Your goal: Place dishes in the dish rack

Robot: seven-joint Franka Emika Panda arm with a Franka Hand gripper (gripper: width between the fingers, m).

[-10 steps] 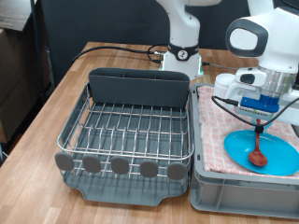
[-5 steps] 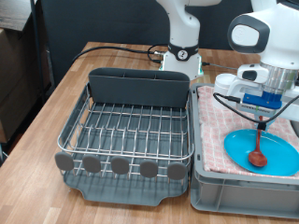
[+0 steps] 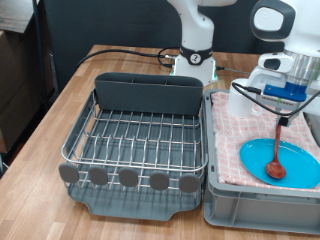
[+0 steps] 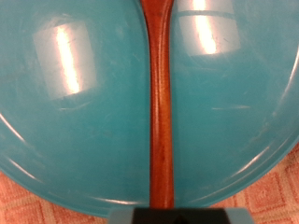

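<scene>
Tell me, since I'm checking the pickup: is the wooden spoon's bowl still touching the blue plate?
Touching. In the exterior view the spoon lies below the gripper, its bowl resting on the plate with no gap.

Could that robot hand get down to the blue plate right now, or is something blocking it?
Probably not cleanly: the wooden spoon lies below the gripper, its bowl resting on the plate, so the spoon is between hand and plate.
</scene>
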